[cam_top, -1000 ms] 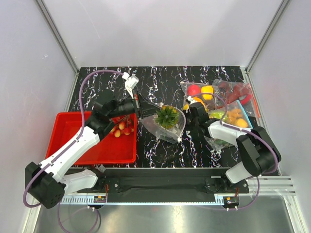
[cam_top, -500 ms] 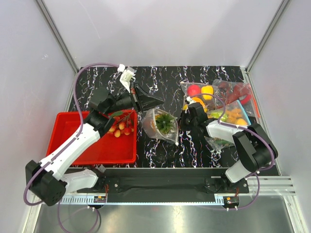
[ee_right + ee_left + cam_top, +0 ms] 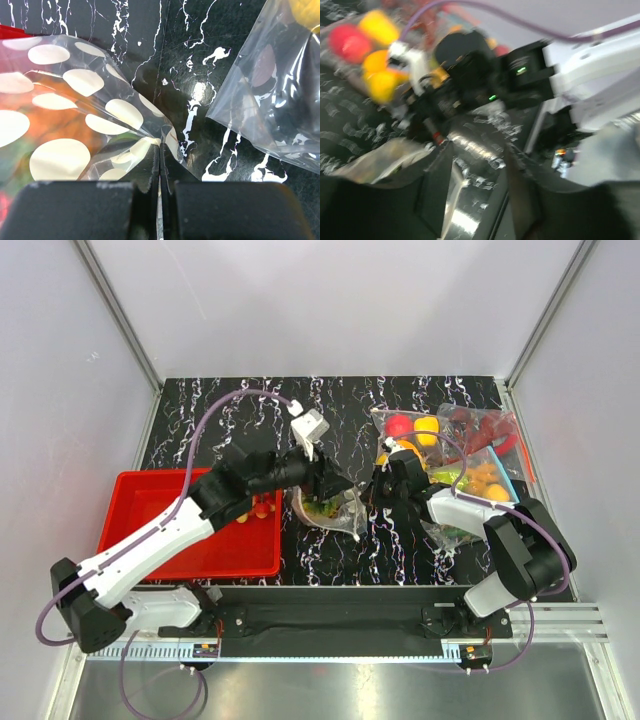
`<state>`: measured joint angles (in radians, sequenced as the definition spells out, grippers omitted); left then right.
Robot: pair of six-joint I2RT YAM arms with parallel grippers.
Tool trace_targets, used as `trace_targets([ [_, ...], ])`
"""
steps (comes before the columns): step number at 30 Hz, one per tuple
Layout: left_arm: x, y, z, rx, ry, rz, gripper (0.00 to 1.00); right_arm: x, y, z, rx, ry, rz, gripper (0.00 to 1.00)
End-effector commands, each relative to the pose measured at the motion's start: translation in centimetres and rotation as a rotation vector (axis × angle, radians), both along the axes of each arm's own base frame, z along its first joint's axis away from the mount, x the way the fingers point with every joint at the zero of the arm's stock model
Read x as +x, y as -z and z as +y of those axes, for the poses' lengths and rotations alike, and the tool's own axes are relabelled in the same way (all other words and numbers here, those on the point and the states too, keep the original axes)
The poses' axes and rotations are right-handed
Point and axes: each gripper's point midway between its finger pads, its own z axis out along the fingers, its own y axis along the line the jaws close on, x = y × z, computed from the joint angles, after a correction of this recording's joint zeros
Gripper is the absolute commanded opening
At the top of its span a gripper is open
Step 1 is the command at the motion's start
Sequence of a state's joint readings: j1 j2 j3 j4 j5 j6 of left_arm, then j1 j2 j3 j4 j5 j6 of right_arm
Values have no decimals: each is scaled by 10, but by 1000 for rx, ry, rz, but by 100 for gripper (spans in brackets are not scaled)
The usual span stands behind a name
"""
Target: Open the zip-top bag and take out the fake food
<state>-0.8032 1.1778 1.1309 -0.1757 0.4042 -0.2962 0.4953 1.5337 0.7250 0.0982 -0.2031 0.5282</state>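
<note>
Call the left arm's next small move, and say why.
Probably ease the left gripper down into the bag and close on the orange fruit. The right gripper pinches the bag's edge, the left one looks open high above it, and the fruit lies inside.

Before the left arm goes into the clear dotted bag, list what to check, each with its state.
1. Right gripper holding the clear, white-dotted zip-top bag: ok, shut on its edge.
2. Left gripper open: ok, jaws apart, though that view is blurred.
3. Bag mouth open: cannot tell, the left gripper covers it.
4. Fake food inside: ok, orange and green show through the plastic.
5. Red plastic tray beside the bag for drop-off: ok.
</note>
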Motion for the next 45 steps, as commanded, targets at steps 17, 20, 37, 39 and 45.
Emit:
trace_targets([
  [17,44,88,48,515,-413,-64,67,8,-25,0,24,9,-54,0],
  [20,50,96,54,559,-455,-61,67,7,-25,0,24,9,-56,0],
  [37,64,136,59,692,-511,-106,0,3,-37,2,37,-23,-75,7],
  [39,67,128,61,665,-508,-123,0,0,-43,2,36,-43,-86,30],
  [45,80,103,85,485,-508,-128,0,-3,-84,-4,25,-90,-229,64],
])
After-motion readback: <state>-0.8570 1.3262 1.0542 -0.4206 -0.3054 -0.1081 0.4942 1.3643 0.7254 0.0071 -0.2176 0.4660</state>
